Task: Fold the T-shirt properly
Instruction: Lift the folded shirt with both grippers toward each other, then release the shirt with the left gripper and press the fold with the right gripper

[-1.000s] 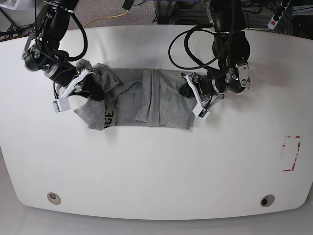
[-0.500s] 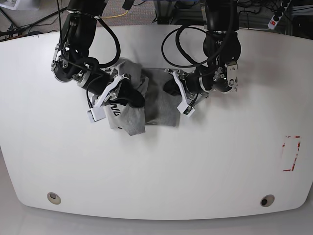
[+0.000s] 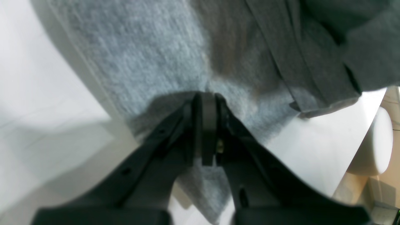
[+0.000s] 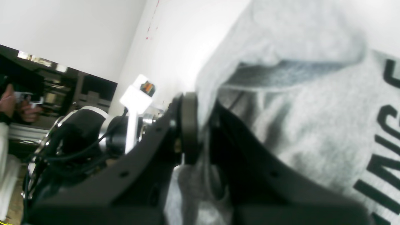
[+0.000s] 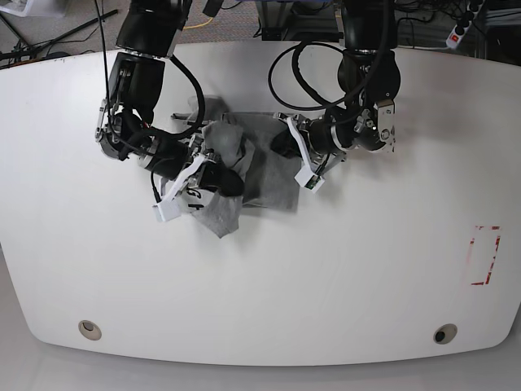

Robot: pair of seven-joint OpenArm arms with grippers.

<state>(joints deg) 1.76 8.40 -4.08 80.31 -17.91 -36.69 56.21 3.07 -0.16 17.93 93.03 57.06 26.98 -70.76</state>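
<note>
- The T-shirt (image 5: 260, 167) lies bunched on the white counter (image 5: 342, 277).
- The right gripper (image 4: 200, 125) pinches a plain fold of it.
- The left gripper (image 3: 204, 125) has jaws pressed onto grey cloth.

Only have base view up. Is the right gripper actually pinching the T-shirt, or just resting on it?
Observer: Pinching. In the right wrist view the right gripper is shut on a fold of the T-shirt.
Operator: And the left one?
Observer: The left gripper is also shut on grey cloth, near the shirt's edge by the table.
Operator: Print side showing?
Observer: Yes, black lettering faces the right wrist camera, beside the held fold.
</note>
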